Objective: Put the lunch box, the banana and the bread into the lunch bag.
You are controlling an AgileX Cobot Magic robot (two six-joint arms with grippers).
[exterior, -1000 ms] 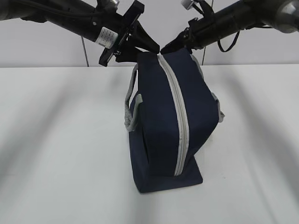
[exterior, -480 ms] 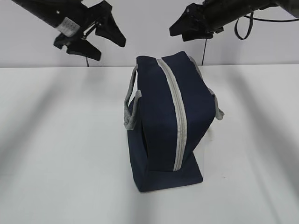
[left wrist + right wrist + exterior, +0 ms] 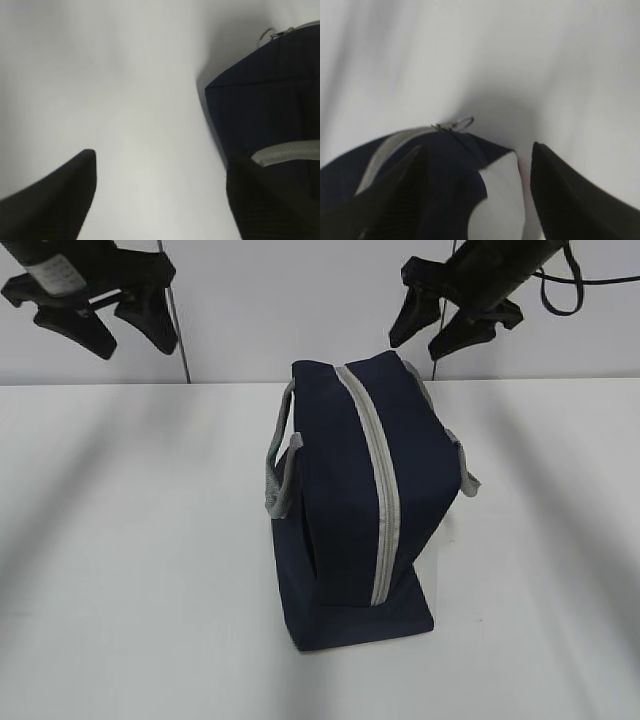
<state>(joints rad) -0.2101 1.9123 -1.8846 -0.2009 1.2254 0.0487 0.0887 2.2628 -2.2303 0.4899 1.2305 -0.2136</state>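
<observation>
The navy lunch bag (image 3: pixel 340 510) stands on the white table (image 3: pixel 130 540), its grey zipper (image 3: pixel 381 475) shut along the top. Both grippers hang in the air behind it. My left gripper (image 3: pixel 133 340) is up at the far left, open and empty; in the left wrist view its jaws (image 3: pixel 160 157) frame bare table, with the bag (image 3: pixel 270 110) at the right. My right gripper (image 3: pixel 415 345) is open above the bag's back right corner, holding nothing; in its wrist view the bag (image 3: pixel 445 170) lies below the gripper (image 3: pixel 477 147). The lunch box, banana and bread are out of view.
Grey strap handles (image 3: pixel 279 475) hang on both sides of the bag. The metal ring pull (image 3: pixel 462 122) lies at the zipper's far end. A white side panel (image 3: pixel 502 200) shows in the right wrist view. A pale wall stands behind the table.
Both grippers have left the bag's top back edge, rising and spreading apart, left going left and right going right. Their jaws have opened. The bag has not moved.
</observation>
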